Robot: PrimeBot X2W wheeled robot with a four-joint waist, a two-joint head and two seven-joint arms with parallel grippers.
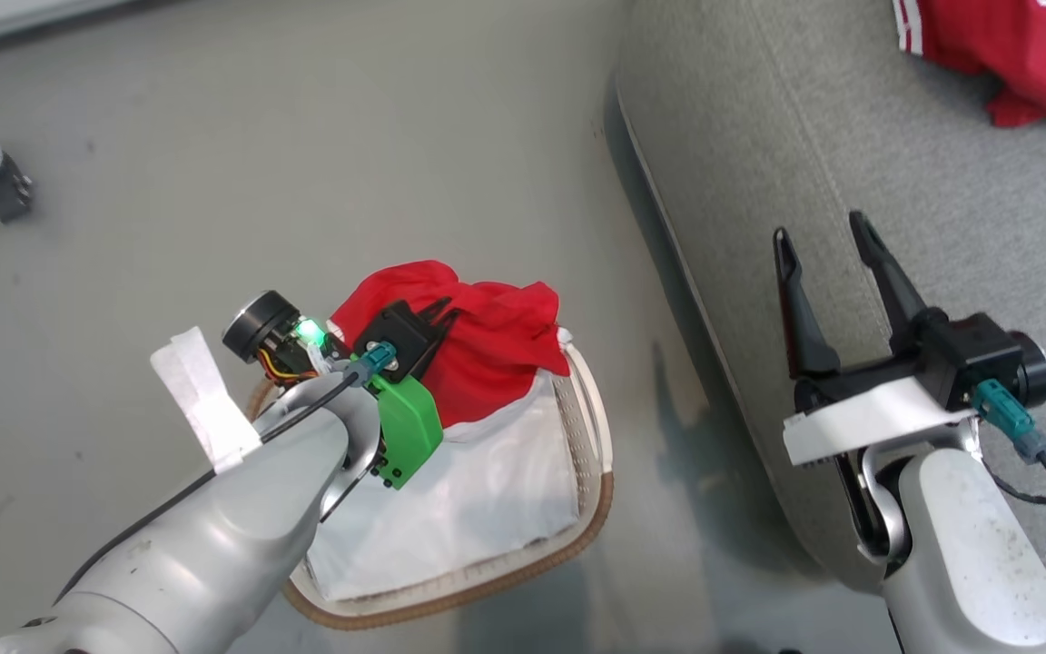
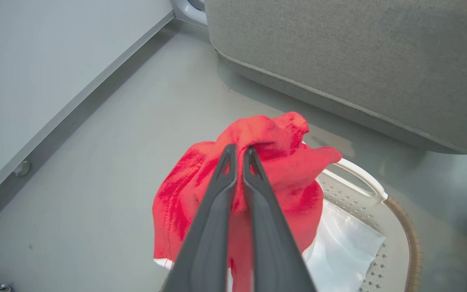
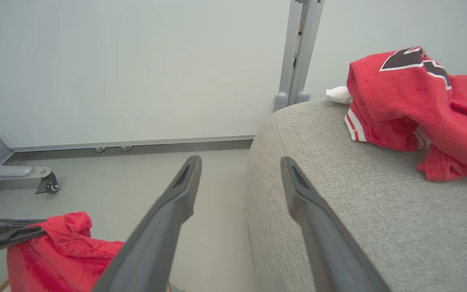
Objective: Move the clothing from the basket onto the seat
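Gripping a bunched red garment (image 1: 496,331) at the centre of the head view, the left arm's jaws were shut tight on the fabric, directly over the upper end of the basket (image 1: 603,495). In the left wrist view the two dark fingers (image 2: 217,194) met at their tips on a fold of the cloth, which draped down on both sides of them. Its lower part reached the white liner cloth (image 1: 459,500) inside the basket.

The basket stood on the grey floor (image 1: 214,136), near the rounded edge of the seat (image 1: 850,163) but not touching it. A second red garment (image 1: 1013,54), with white stripes, lay crumpled on the seat at the upper right of the frame.

The right arm's jaws stood wide apart and empty at the lower right, with their fingers (image 1: 795,309) over the seat's edge, well apart from both garments. A caster (image 1: 5,191) sat at the upper left.
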